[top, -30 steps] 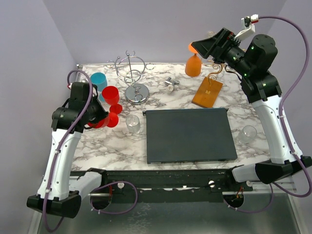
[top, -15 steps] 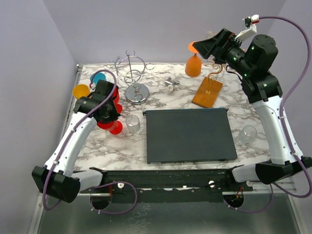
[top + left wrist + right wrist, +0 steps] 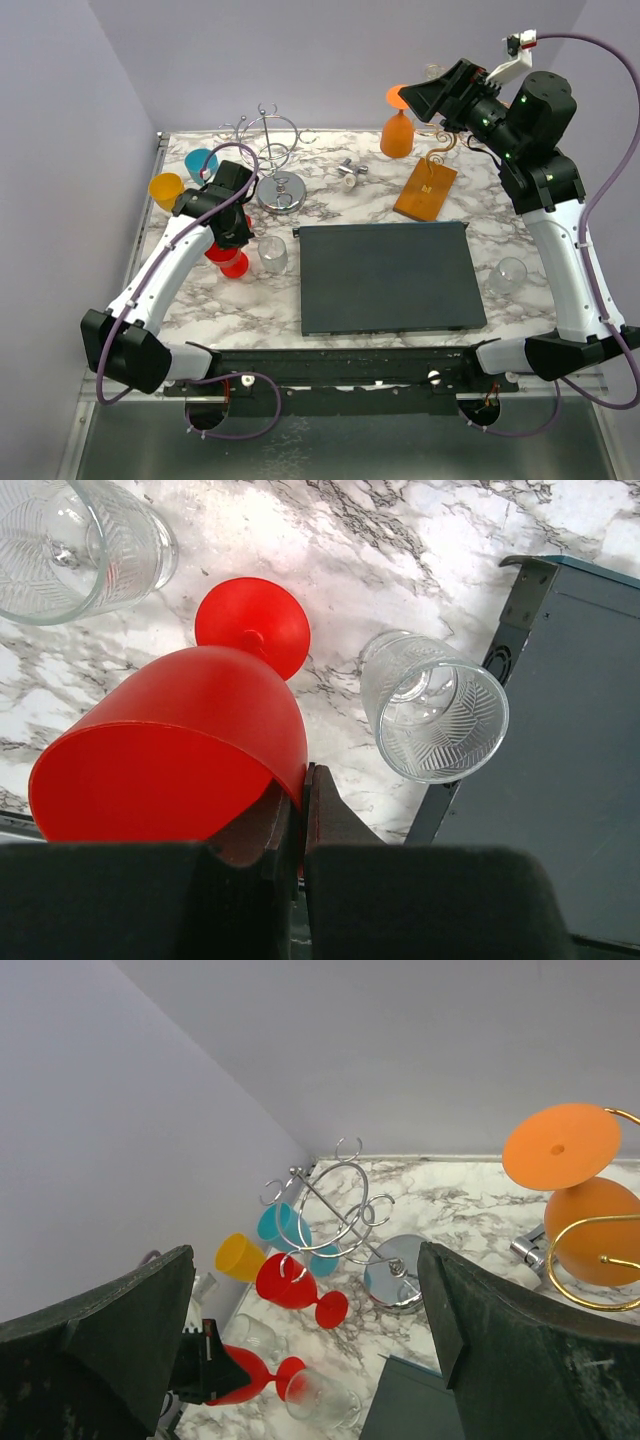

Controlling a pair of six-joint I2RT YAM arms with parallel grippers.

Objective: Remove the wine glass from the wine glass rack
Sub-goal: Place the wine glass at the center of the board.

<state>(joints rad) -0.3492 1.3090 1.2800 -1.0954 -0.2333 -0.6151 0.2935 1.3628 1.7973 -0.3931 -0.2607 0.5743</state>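
An orange wine glass hangs upside down, foot up, from the gold wire hooks of the wine glass rack, whose wooden base lies on the marble at the back right. My right gripper is held high beside the glass's foot, open and empty, touching nothing. My left gripper is shut on the rim of a red wine glass. That glass is roughly upright, foot down, at the table's left side.
A chrome wire stand stands at the back left, with a teal cup, a yellow cup and another red glass near it. Clear tumblers flank a dark grey box. A small metal piece lies behind the box.
My left arm has swung right and forward from the table's left edge, carrying the red wine glass toward the clear tumbler and uncovering the yellow cup. The right arm has barely moved.
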